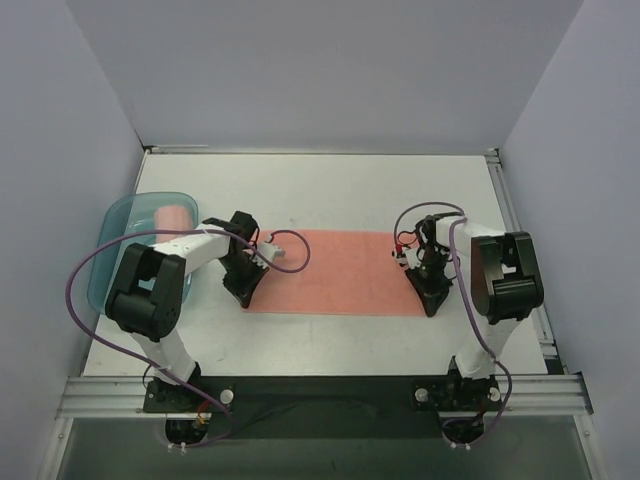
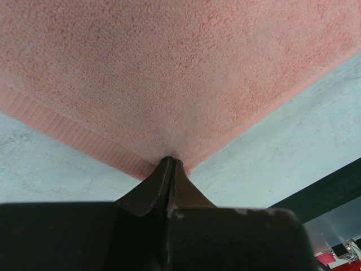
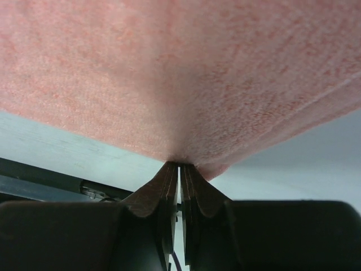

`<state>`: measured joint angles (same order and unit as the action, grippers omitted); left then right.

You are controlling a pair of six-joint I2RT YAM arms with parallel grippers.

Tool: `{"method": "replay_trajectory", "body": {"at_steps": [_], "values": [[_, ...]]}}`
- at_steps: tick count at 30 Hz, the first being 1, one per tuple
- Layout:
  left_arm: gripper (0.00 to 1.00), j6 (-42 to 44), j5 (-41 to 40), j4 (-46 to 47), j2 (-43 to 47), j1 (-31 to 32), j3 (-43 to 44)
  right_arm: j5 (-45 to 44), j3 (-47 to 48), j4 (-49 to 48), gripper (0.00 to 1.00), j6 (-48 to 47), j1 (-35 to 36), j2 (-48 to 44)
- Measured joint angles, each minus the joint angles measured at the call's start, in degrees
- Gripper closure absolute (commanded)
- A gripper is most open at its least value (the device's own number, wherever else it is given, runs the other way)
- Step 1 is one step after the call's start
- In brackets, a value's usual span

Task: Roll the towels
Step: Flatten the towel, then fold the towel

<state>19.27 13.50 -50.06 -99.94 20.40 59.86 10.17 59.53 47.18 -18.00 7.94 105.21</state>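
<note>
Pinching the near left corner of the flat towel (image 1: 340, 272), the left gripper (image 1: 246, 296) is clenched on the fabric; in the left wrist view its jaws are pressed together with the corner caught at the tips. The right gripper (image 1: 432, 306) is at the near right corner, jaws slightly open and releasing the cloth. The flat towel is spread out between both grippers across the middle of the table (image 1: 340, 190), long side parallel to the near edge. The teal tray (image 1: 112, 228) sits at the left edge of the table, holding a rolled towel (image 1: 175, 216).
</note>
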Motion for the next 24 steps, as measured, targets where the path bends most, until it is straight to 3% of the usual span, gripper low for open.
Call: {"method": "replay_trajectory", "body": {"at_steps": [5,11,14,17,20,24], "values": [[0.98,0.5,-1.7,-1.1,0.2,0.0,0.0,0.7,-1.1,0.0,0.81,0.0,3.2,-1.6],[0.58,1.5,-2.6,-4.7,0.8,-0.3,1.1,1.4,0.2,0.7,0.6,-0.9,3.0,-4.1],[0.49,1.6,-1.7,-7.1,1.4,-0.5,5.7,3.1,4.3,2.3,0.46,-1.7,1.0,-5.8],[0.46,1.9,-0.3,-8.1,1.6,-1.0,12.9,5.7,11.8,3.2,0.39,-2.6,-1.6,-7.0],[0.46,2.0,1.0,-7.8,1.5,-2.4,19.8,7.5,19.6,3.2,0.23,-3.1,-4.3,-6.9],[0.46,1.4,2.5,-6.8,-1.8,-5.9,28.2,8.9,29.8,3.7,0.19,-3.1,-7.5,-2.5]]}}
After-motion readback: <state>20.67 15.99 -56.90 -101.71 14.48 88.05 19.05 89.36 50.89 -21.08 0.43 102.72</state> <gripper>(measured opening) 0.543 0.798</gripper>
